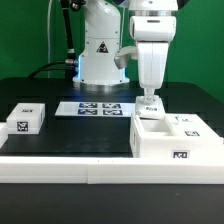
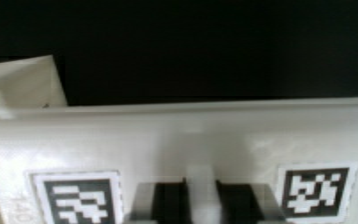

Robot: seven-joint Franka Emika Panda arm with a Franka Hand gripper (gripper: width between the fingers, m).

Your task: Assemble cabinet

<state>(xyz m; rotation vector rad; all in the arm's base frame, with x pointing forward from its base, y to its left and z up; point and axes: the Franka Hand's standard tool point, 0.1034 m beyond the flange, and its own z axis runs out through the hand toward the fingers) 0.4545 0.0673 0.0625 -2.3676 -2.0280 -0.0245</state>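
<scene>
Triangular sign (image 1: 100,48), probably a warning, on the robot base (image 1: 98,66).

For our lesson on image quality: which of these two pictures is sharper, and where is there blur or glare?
Exterior view: fairly sharp, evenly lit, the white cabinet bright against the black table. Wrist view: soft and blurred all over, the marker tags smeared at their edges; no strong glare in either.

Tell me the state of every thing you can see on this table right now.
gripper: at the cabinet's upper edge, fingers close together; it grips a white part between them.
cabinet: resting on the table, exterior view's right, under the gripper.
small white piece: lying loose at the exterior view's left, apart from the cabinet.
marker board: flat on the table, nothing touching it.
</scene>
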